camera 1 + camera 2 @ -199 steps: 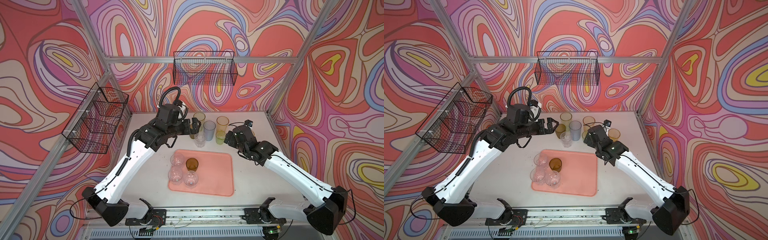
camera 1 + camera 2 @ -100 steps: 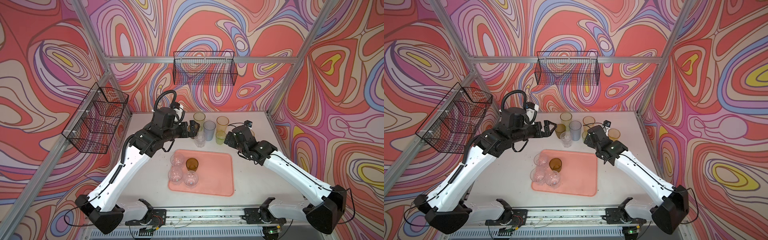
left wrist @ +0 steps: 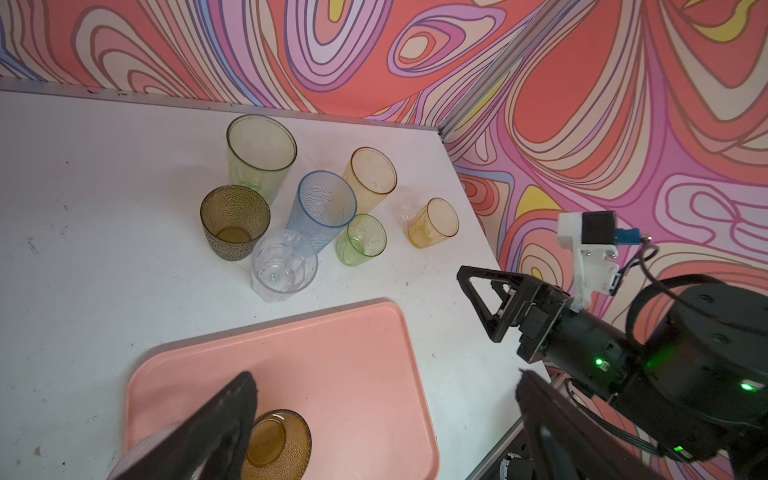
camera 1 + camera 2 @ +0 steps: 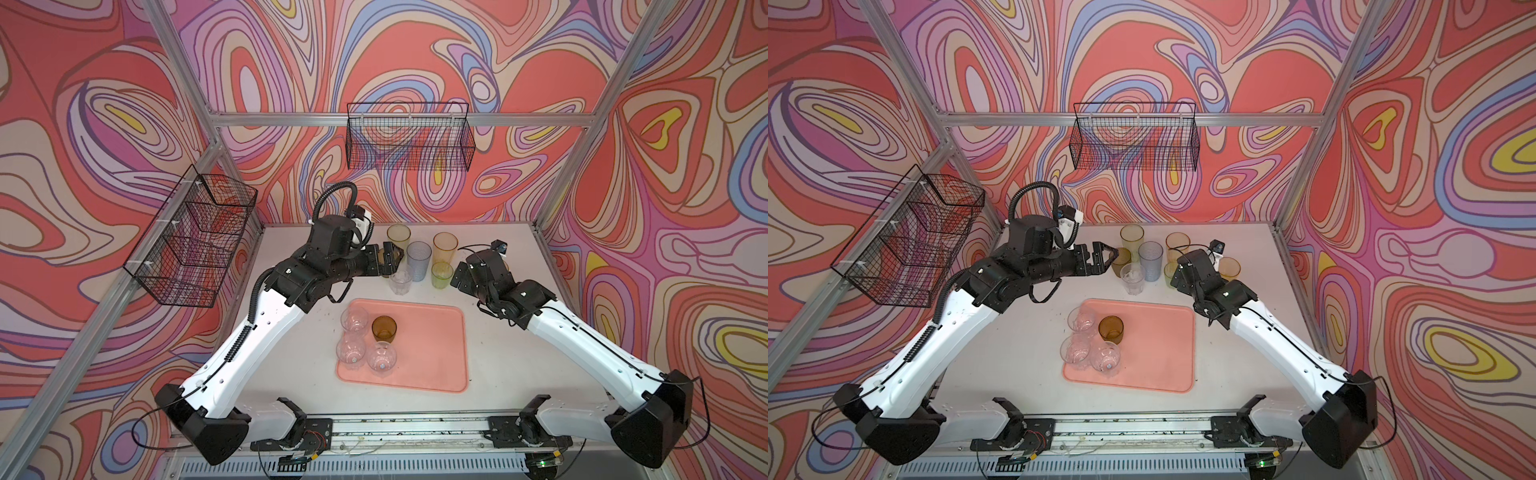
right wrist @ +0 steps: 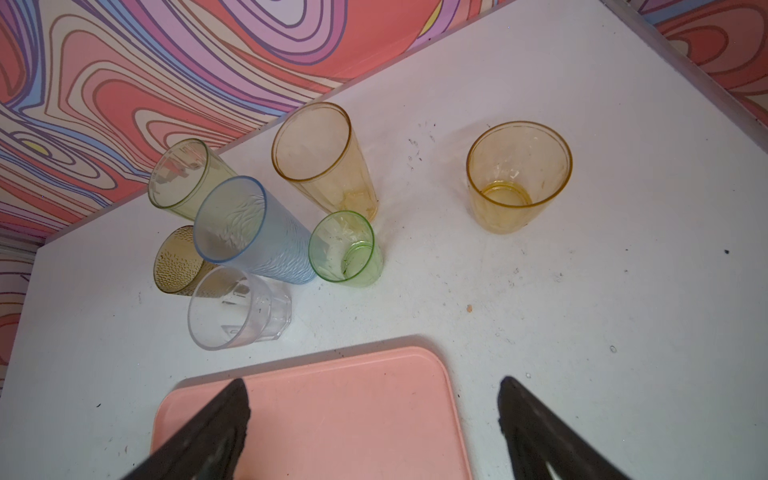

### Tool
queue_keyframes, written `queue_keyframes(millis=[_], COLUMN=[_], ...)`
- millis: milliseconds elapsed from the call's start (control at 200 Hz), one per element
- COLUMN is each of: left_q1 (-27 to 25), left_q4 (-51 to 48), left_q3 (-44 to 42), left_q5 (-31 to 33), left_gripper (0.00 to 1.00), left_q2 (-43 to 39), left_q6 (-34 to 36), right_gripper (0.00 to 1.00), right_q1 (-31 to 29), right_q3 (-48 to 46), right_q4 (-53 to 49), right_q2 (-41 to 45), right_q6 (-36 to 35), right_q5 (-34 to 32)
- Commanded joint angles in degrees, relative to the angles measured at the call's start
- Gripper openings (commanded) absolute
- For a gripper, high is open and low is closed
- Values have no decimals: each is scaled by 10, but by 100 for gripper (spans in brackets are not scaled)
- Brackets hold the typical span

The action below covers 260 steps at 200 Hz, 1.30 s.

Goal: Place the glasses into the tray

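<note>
left gripper [image 3: 384,384]: jaws spread wide, nothing in them; sits at 9 o'clock of the cluster, high above the table and well short of the brown tumbler [image 3: 235,222]
right gripper [image 5: 372,392]: also spread and empty; at 3 o'clock of the cluster
tray [image 4: 436,332]: four glasses on its 9 o'clock side; seven more on the table at its 12 o'clock
risk: brown, clear tumbler [image 4: 401,281] and tall blue-grey tumbler [image 4: 418,259] look crammed together; a wide jaw could clip a neighbour and tip the tall one
also: both arms crowd one bunch; they could clash

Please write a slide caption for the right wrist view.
Open right gripper near tray corner, facing seven glasses on the table.
</note>
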<state>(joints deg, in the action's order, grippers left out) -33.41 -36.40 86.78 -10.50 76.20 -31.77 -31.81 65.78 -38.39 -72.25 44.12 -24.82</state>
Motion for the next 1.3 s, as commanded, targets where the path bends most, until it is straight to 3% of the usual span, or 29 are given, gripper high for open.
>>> queue_keyframes(millis=[0, 185, 666, 831, 1172, 1297], left_q1=[2, 2, 2, 2, 2, 2], left_q4=[11, 32, 40, 49, 59, 61], left_q3=[-24, -55, -56, -59, -78, -88], left_q5=[8, 21, 19, 13, 7, 4], left_gripper=[100, 100, 100, 100, 100, 100], left_q2=[13, 13, 47, 45, 30, 22], left_q6=[-3, 0, -1, 5, 6, 6], right_gripper=[97, 97, 96, 96, 94, 83], right_q1=[15, 44, 178, 192, 208, 210], right_q3=[-3, -6, -8, 29, 41, 56], right_q4=[-7, -7, 15, -19, 5, 10], right_q2=[-10, -18, -76, -122, -143, -153], right_q6=[-9, -17, -56, -55, -73, -109], right_q5=[0, 13, 125, 115, 118, 123])
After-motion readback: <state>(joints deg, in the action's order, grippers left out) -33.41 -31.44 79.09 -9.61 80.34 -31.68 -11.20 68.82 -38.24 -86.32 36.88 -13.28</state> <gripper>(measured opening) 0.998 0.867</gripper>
